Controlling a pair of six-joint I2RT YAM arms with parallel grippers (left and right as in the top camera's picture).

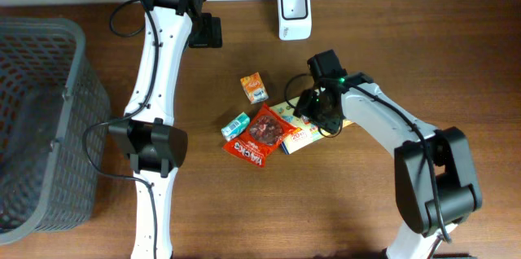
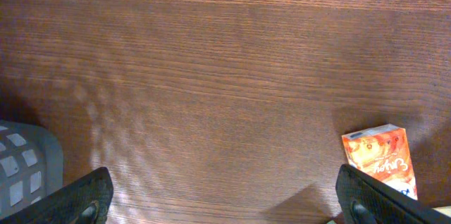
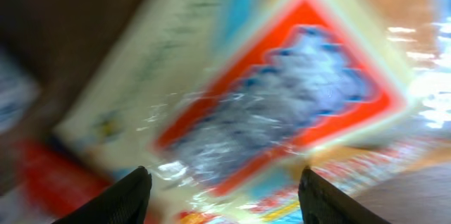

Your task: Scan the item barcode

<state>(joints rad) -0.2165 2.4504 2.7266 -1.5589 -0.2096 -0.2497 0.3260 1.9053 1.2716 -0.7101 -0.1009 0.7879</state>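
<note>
Overhead: The scanner stands at the back edge of the table, about mid-width. The right gripper is low over the yellow pack. The pack lies flat near the middle of the table, its left end touching a red bag. Its long axis appears to run roughly across the table, somewhat skewed. From the right gripper the scanner lies toward the back edge and slightly left, well apart. The left gripper hangs near the back edge, left of the scanner and well apart from the pack. A carton and a teal box lie left of the pack. A basket stands at the left edge.

Left wrist: The left gripper is spread wide, with only bare table between its fingers. The carton lies near one fingertip, untouched.

Right wrist: This view is badly blurred. The pack fills the frame, lying directly beneath the right gripper. The fingers stand apart across it, but they do not grip it yet.

Assessment: The right arm is the nearer one to the pack. The next move turns on lifting the pack and carrying it toward the back edge to face the scanner. No barcode is visible, so the side to present is unknown
</note>
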